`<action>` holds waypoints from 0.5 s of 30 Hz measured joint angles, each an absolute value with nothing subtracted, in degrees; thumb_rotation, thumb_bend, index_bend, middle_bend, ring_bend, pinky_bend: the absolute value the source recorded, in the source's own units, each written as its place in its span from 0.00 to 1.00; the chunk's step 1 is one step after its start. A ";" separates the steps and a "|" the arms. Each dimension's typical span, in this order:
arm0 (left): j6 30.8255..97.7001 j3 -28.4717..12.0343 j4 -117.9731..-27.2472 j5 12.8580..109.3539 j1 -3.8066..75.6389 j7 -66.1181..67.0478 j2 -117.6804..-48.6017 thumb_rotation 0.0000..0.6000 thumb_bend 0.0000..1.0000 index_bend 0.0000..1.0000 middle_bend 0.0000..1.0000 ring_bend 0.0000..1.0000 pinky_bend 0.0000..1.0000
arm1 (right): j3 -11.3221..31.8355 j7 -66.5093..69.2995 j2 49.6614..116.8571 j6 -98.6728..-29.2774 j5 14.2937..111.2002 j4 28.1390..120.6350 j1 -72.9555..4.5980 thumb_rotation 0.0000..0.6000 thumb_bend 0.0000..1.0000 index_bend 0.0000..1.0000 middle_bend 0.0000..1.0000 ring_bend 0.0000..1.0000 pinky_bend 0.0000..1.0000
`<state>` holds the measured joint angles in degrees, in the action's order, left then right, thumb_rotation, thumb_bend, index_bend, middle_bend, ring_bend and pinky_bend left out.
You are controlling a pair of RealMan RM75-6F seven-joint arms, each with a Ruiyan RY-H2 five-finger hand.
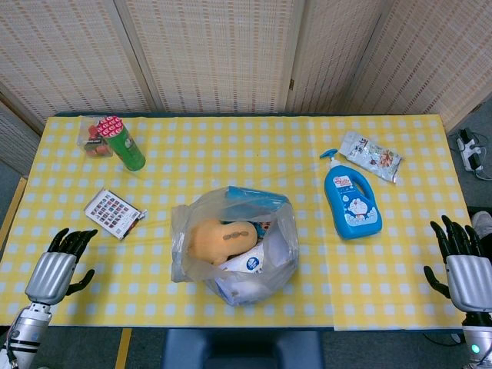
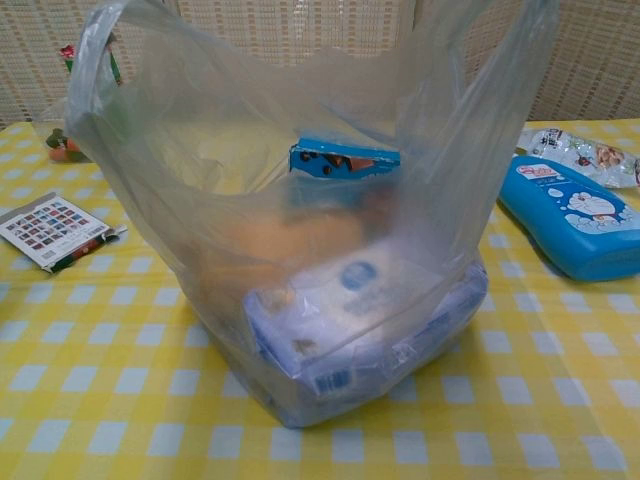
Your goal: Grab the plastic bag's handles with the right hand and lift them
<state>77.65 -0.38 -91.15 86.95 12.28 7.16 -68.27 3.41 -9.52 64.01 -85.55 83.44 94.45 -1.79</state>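
**Two idle robot hands, one bag between them**

Several things lie around the plastic bag (image 1: 234,246) on my yellow-checked surface (image 1: 384,284). Going left to right: a small clear packet with red contents (image 1: 92,138) sits touching a green can with a red-and-white top (image 1: 123,143) at the far left corner. Nearer me lies a flat printed card pack (image 1: 113,213). Right of the bag, well apart from it, a blue Doraemon pump bottle (image 1: 350,201) lies on its side, with a crinkly snack pouch (image 1: 370,155) just beyond it.

My left robot hand (image 1: 58,269) hovers at the near left edge, fingers spread, holding nothing. My right robot hand (image 1: 461,269) hangs at the near right edge, fingers likewise spread and empty, well apart from the bag.

From the chest view the bag is thin, translucent film, standing open, its handles (image 2: 95,60) rising at the sides. Inside show a blue box (image 2: 345,160), something soft and orange (image 1: 223,238), and white wrapped packs (image 2: 350,310) at the bottom.
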 measured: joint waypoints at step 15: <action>77.17 -0.41 -91.08 87.00 12.66 7.28 -68.56 1.00 0.38 0.14 0.20 0.17 0.11 | 2.62 -4.32 62.98 -84.43 85.12 94.39 -2.16 1.00 0.37 0.00 0.00 0.00 0.00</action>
